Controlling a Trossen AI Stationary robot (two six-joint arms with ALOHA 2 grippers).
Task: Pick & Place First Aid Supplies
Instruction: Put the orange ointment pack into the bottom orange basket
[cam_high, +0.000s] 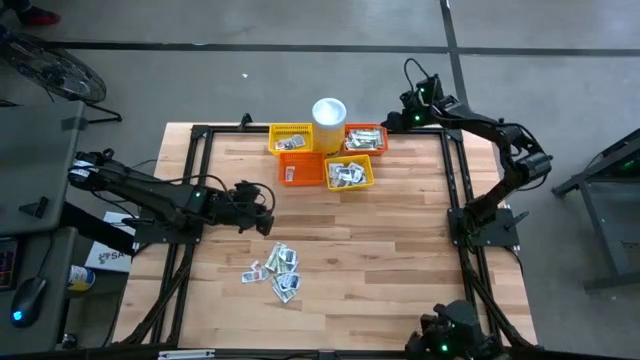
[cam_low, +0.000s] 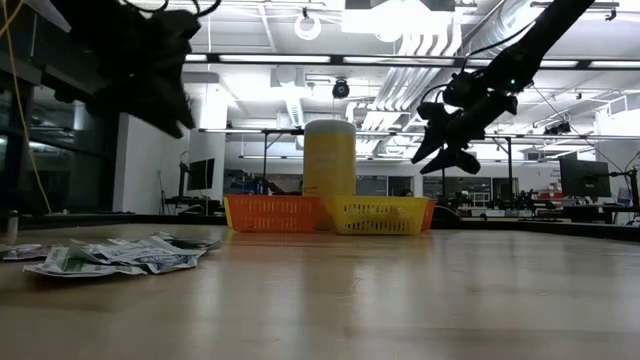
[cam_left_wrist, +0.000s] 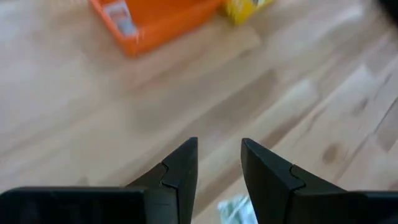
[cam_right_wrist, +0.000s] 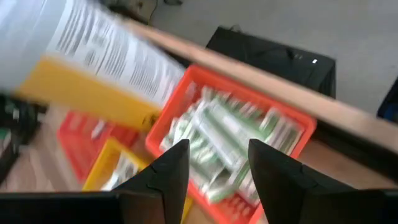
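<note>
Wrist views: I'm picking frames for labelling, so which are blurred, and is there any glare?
Left wrist view: orange basket smeared by motion. Right wrist view: white cup and packets streaked. Low view: bright ceiling lights leave both arms silhouetted. High view: even, sharp.

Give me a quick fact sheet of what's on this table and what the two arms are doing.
loose sachets: scattered pile on the wooden table, near edge
baskets: four clustered at the far edge, sachets inside
white cup: upright beside the baskets
left gripper: open, empty, between pile and baskets
right gripper: open, empty, by the far red-orange basket
</note>
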